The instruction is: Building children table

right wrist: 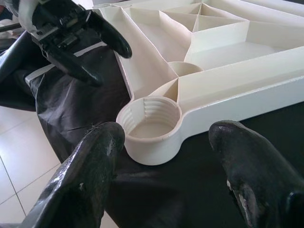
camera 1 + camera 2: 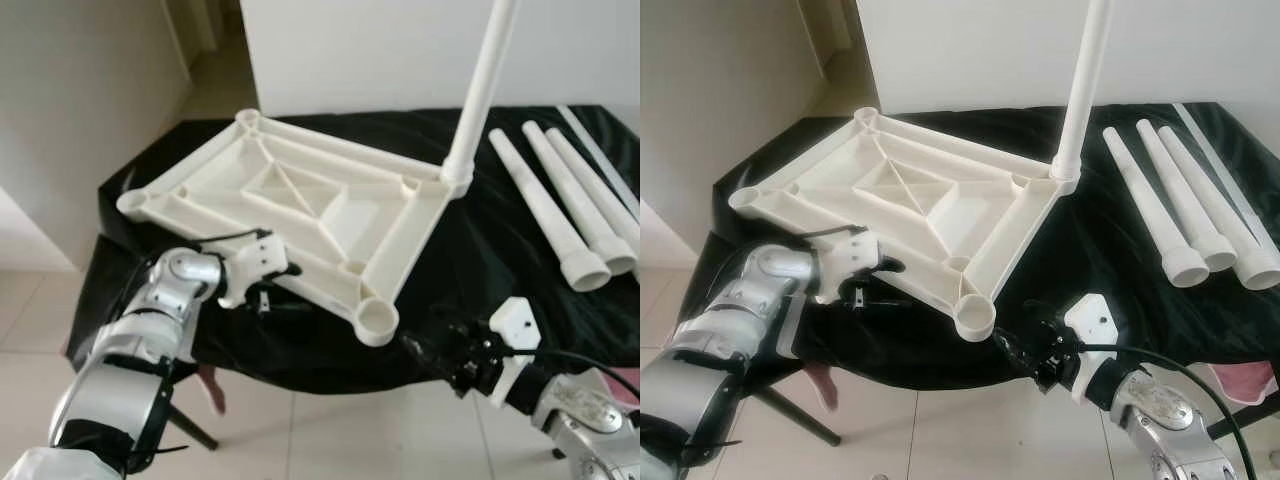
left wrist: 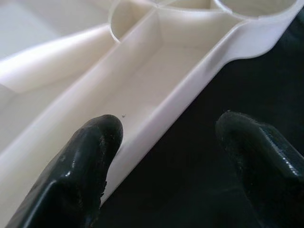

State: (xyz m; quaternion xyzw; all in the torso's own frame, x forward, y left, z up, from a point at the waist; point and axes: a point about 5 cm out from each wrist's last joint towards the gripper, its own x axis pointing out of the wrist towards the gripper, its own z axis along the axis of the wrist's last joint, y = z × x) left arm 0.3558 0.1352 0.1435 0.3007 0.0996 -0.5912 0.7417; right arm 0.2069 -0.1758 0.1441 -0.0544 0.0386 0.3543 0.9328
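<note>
The white plastic table top lies upside down on a black cloth. One white leg stands upright in its far right corner socket. Three loose legs lie side by side on the right. My left gripper is open at the top's near rim, one finger inside the rim channel and the other over the cloth. My right gripper is open just in front of the empty threaded corner socket, with nothing between its fingers. The left gripper also appears beyond that socket.
The black cloth covers a small table whose dark frame leg reaches the tiled floor. A flat pale stripe runs along the cloth beyond the loose legs. A white wall stands behind, and something pink hangs below the cloth's right edge.
</note>
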